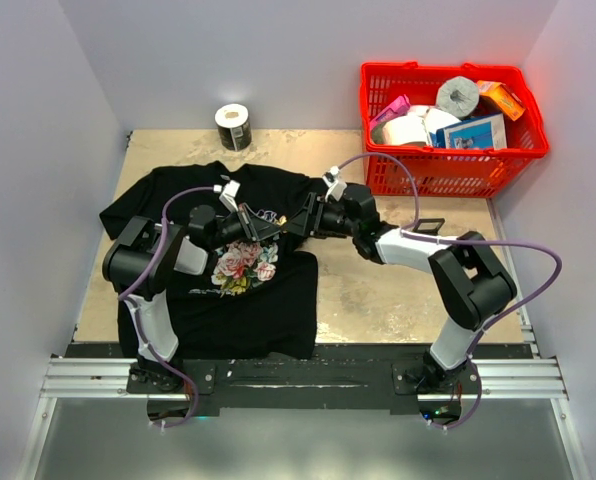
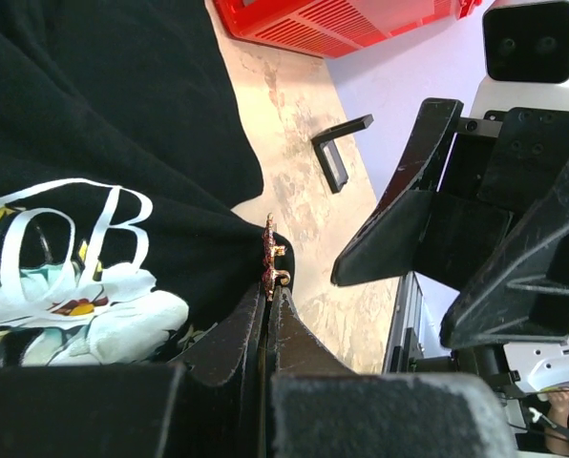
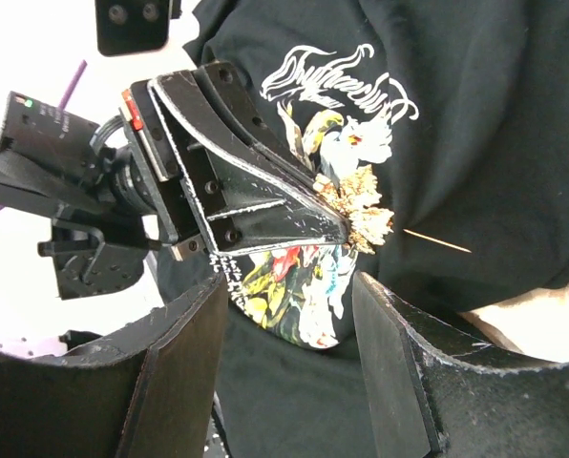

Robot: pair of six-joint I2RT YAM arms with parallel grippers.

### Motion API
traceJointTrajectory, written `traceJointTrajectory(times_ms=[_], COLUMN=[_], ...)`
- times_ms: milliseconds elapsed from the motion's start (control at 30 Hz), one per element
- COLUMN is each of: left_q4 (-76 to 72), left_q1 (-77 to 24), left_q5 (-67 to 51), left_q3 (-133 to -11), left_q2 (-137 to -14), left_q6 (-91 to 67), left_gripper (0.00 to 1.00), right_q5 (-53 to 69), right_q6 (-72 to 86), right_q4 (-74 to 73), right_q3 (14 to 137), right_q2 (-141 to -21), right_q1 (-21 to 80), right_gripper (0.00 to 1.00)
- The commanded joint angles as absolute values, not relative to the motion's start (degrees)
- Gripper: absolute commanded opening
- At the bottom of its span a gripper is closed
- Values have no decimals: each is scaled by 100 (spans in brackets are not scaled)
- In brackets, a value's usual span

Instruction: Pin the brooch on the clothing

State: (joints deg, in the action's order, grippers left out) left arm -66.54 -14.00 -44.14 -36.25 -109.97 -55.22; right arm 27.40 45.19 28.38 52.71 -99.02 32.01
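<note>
The left gripper [image 2: 268, 296] is clenched flat on the brooch [image 2: 270, 256], which stands on edge out of the fingertips. In the right wrist view its thin needle [image 3: 437, 240] pokes sideways, free of the fingers. The brooch is held over the chest print of the T-shirt [image 1: 278, 300], near the shirt's right-hand edge. Whether it touches the fabric cannot be told, though in the left wrist view black cloth runs right up to it.

The right gripper [image 3: 289, 286] faces the left one from the shirt's right side. Its jaws are spread wide and grip nothing, and the brooch sits just ahead of the gap between them. The two grippers are close together, tip to tip, with little room between.

The T-shirt lies flat on the table [image 1: 398, 290], its sleeves toward the far side and its hem at the near edge by the arm bases. To the right of the shirt runs a broad strip of bare tabletop. A small black bracket [image 1: 430, 225] lies there, well apart from the shirt. Beyond the shirt's far right corner stands a red basket [image 1: 448, 165] filled with packages. A roll of tape [image 1: 234, 125] stands just past the shirt's collar. Pale walls [image 1: 38, 150] close in the left, far and right sides, and the left wall is near the shirt's left sleeve.
</note>
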Motion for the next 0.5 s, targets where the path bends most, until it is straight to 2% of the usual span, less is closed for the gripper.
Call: traceJointTrajectory(times_ms=[0,300,467], left_q4=[-6776,-6767,-6672], left_q1=[-1477,-1477,-1477], left_q5=[-4421,-4465,-4632], left_q3=[-3806,-3806,-3876], left_q2=[-10749,-10714,-10705], left_q6=[-5238,-5229,-5221], left_gripper=[0,0,0], right_q5=[2522,2339,2513], right_q6=[4272,4122,4157], right_q4=[2672,2452,2830], right_q3=[5572,5537,5133], right_q2=[-9791,-9528,-9633], right_q1=[3322,3296,2883], right_gripper=[59,60,60])
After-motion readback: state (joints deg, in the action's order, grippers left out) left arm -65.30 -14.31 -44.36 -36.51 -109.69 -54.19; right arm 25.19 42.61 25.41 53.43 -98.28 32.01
